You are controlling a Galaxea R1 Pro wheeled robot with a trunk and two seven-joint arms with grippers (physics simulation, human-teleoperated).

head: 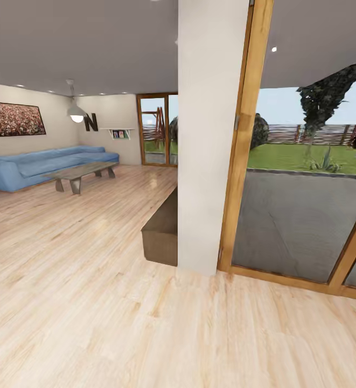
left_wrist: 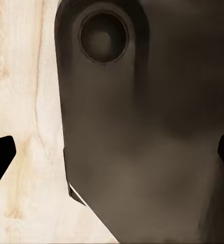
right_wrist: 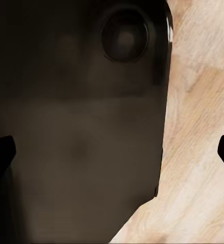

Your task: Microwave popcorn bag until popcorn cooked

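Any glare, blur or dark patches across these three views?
Head view: evenly lit, sharp, soft sheen on the wood floor, bright daylight through the glass door. Left and right wrist views: a dark, blurry robot body up close, with black fingertips at the frame edges.

My left gripper points down along my own dark body, its two black fingertips spread far apart at the edges of the left wrist view. My right gripper hangs the same way, fingertips wide apart, with my dark body close in front of it.
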